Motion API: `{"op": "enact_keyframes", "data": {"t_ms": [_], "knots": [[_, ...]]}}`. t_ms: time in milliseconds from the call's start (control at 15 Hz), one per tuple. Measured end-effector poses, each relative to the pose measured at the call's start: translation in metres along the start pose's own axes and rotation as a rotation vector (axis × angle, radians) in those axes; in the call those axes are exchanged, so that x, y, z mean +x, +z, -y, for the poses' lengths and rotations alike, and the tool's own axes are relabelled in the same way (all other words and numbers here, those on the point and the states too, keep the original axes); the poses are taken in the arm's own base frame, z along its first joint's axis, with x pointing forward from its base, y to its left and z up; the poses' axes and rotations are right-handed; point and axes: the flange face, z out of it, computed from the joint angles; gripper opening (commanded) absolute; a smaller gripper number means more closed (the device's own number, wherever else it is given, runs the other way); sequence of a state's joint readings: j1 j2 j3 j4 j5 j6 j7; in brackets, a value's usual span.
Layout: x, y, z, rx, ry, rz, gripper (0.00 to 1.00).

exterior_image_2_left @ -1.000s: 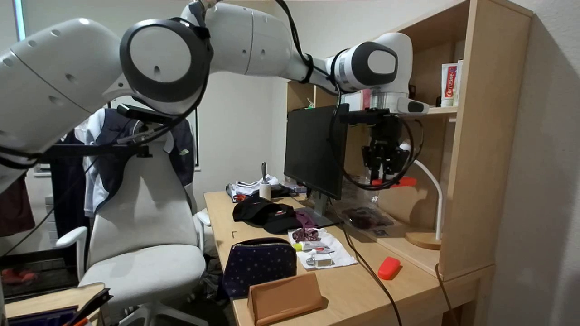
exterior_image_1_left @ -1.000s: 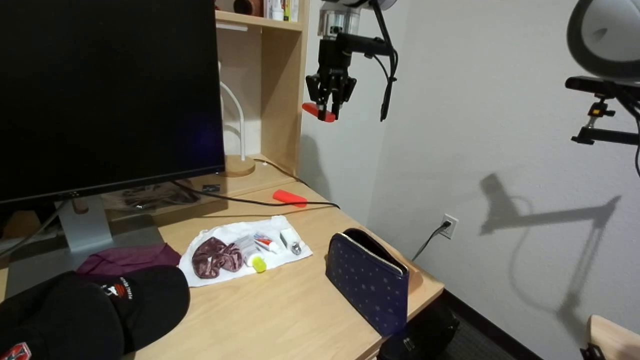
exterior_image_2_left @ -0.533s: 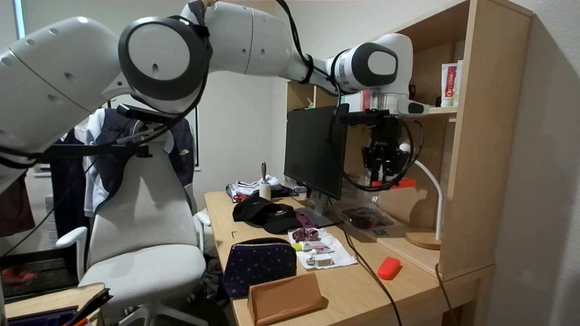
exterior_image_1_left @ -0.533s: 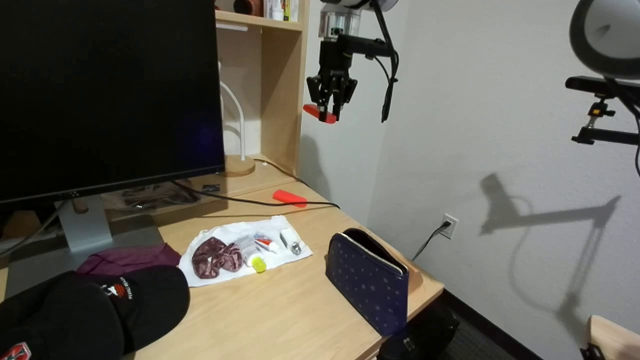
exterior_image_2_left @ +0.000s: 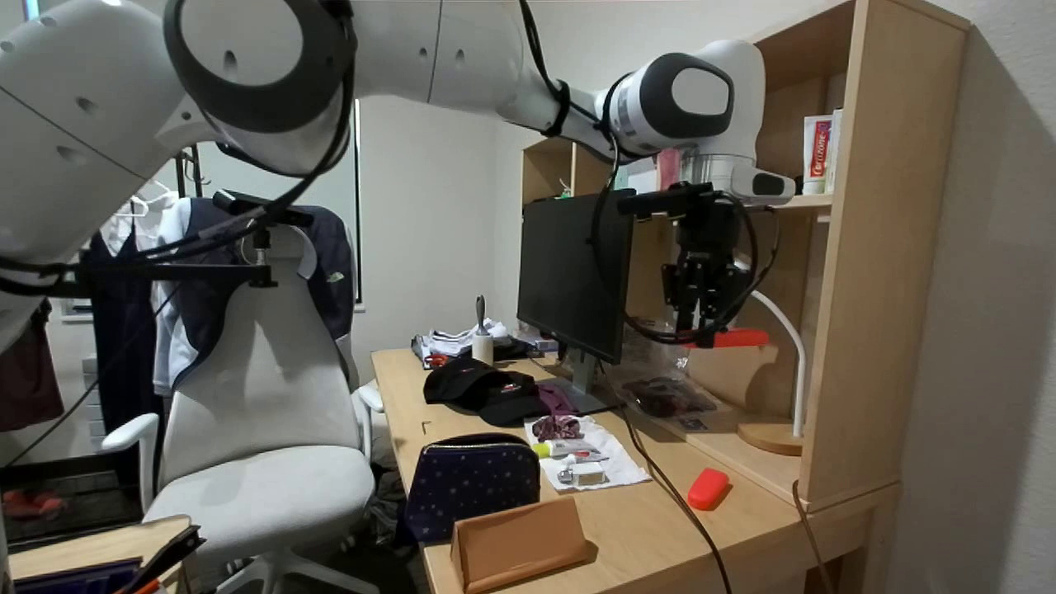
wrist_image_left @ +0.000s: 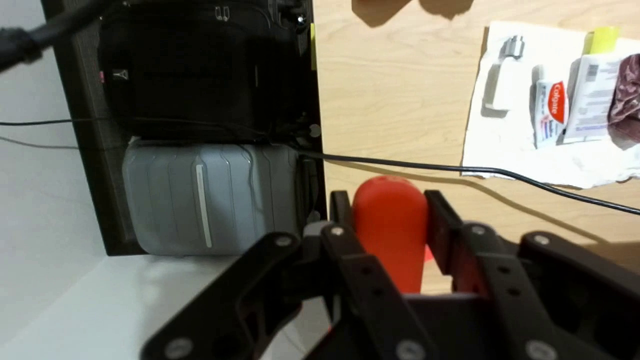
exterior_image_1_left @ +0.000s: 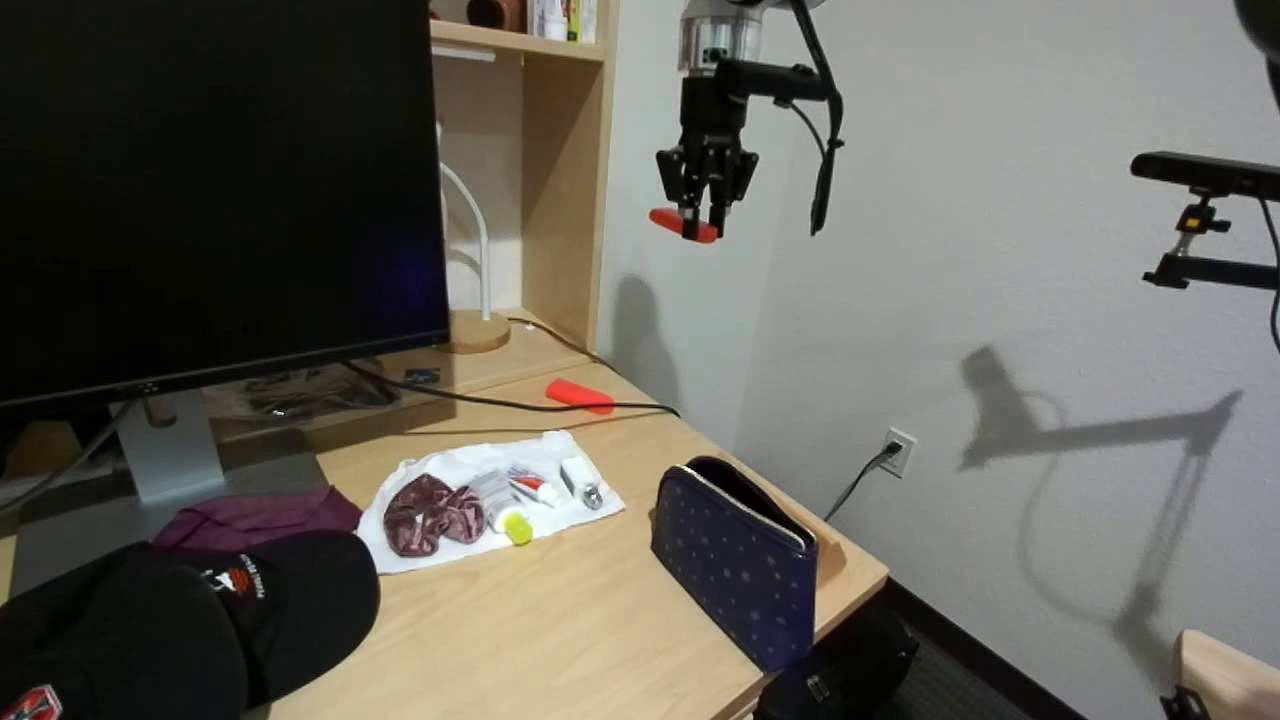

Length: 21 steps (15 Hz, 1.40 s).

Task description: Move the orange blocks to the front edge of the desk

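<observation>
My gripper (exterior_image_1_left: 704, 222) is shut on an orange block (exterior_image_1_left: 666, 217), high above the far right part of the desk (exterior_image_1_left: 520, 640). In an exterior view the gripper (exterior_image_2_left: 695, 330) holds the block (exterior_image_2_left: 742, 337) about level, and the fingers hide part of it. In the wrist view the block (wrist_image_left: 390, 235) sits between both finger pads. The second orange block (exterior_image_1_left: 578, 395) lies on the desk near the shelf, behind the cable; an exterior view also shows it (exterior_image_2_left: 708, 488). In the wrist view only a sliver of it (wrist_image_left: 428, 254) shows.
A black cable (exterior_image_1_left: 510, 404) crosses the desk. A white cloth (exterior_image_1_left: 545, 452) bears toiletries. A dark blue pouch (exterior_image_1_left: 735, 570) and a brown case (exterior_image_2_left: 520, 544) stand near the side edge. Black caps (exterior_image_1_left: 310, 620), a monitor (exterior_image_1_left: 220, 190), a lamp (exterior_image_1_left: 484, 240) and a shelf (exterior_image_2_left: 883, 247) surround the area.
My gripper has moved with the held block, to the right in both exterior views, mostly within the last half second. The second block has not moved.
</observation>
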<state>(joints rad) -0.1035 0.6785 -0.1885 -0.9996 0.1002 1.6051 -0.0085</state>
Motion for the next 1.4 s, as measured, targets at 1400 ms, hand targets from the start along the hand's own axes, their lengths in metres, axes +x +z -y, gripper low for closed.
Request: {"op": "enact_keyframes", "data": {"t_ms": [1400], "knots": [[-0.12, 0.032, 0.036, 0.083, -0.242, 0.23, 0.17]]}}
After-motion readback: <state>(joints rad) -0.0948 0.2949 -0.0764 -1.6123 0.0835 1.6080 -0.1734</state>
